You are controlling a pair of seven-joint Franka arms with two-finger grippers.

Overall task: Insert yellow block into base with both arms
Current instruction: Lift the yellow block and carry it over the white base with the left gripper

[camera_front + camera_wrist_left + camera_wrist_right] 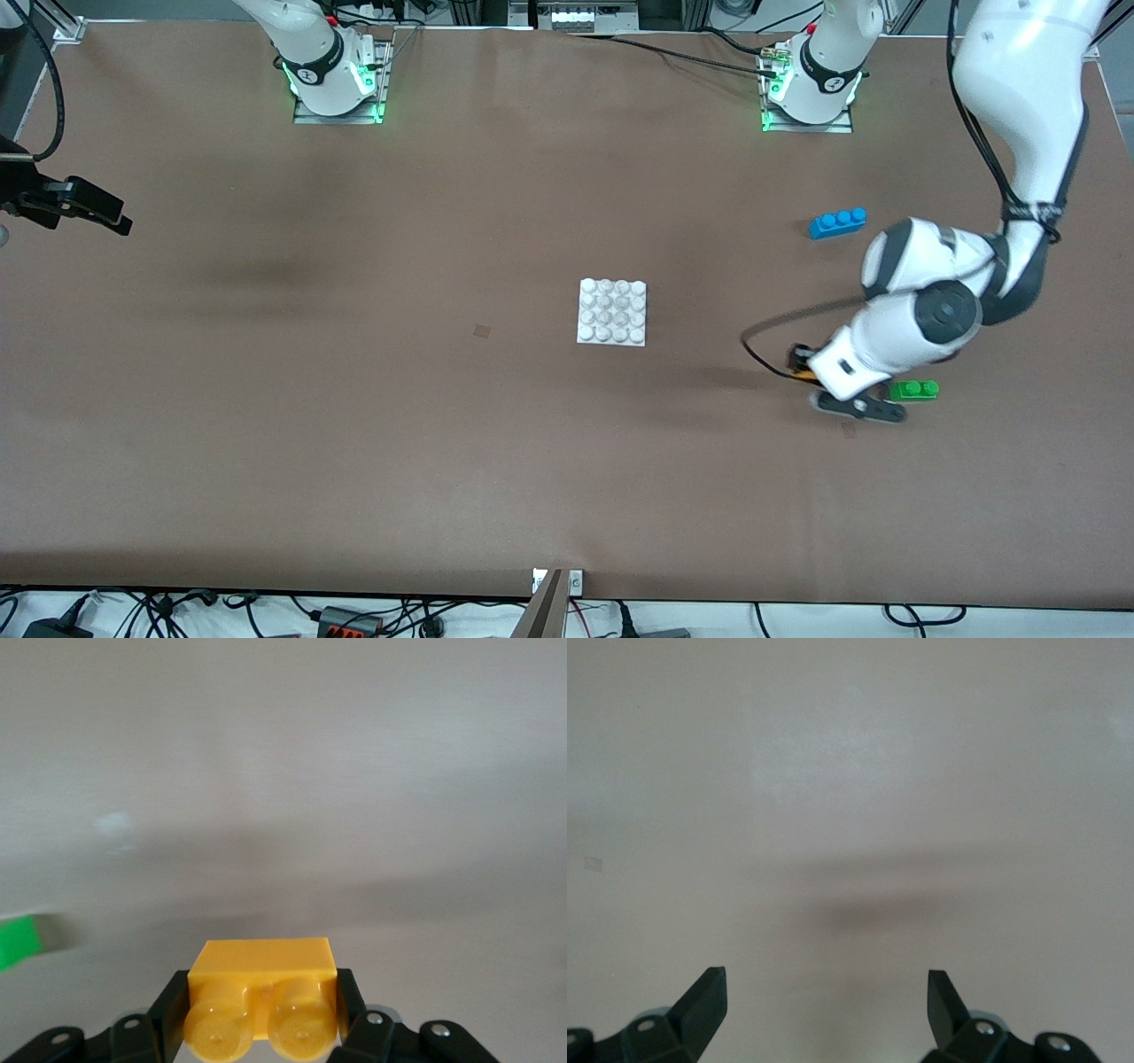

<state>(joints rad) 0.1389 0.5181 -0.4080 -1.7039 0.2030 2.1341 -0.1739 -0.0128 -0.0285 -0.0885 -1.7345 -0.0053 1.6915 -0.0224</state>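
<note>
My left gripper [804, 365] is shut on the yellow block [804, 373], low over the table toward the left arm's end, beside the green brick [914, 390]. In the left wrist view the yellow block [262, 978] sits between the black fingers [352, 1003], its two studs toward the camera. The white base [612, 311] lies flat mid-table, apart from both grippers. My right gripper [93, 211] is open and empty over bare table at the right arm's end; its wrist view [826, 992] shows only tabletop between the fingers.
A blue three-stud brick [837, 221] lies farther from the front camera than the left gripper. The green brick's edge shows in the left wrist view [18, 942]. A post [545, 602] stands at the table's front edge.
</note>
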